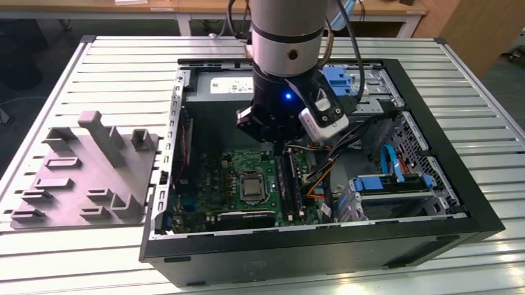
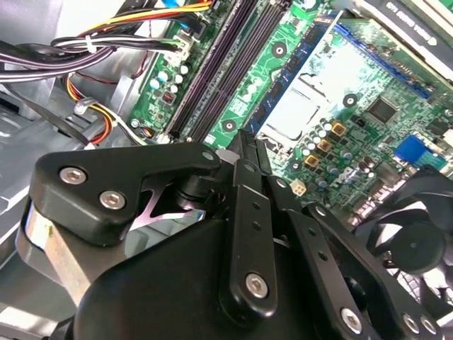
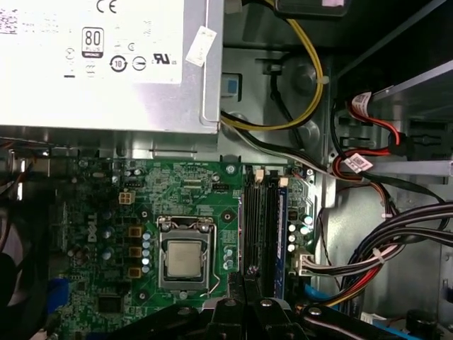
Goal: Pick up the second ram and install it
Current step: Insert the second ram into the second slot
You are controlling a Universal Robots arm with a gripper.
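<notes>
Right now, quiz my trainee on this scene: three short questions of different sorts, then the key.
1. True or false: the gripper is over the motherboard.
2. In the exterior view, the grey fixture lies where from the case? A. its left B. its right C. inside it
3. Fill in: the CPU sits beside the long black ___ slots.
Key: 1 true; 2 A; 3 ram.

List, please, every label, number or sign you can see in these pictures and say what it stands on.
White label on the power supply: printed marks and figures, left unquoted.
Small sticker on the power supply's edge: too small to read.
Cable tags: too small to read.
White lettering on the motherboard: a maker's mark, left unquoted.
Same label, exterior view: too small to read.
</notes>
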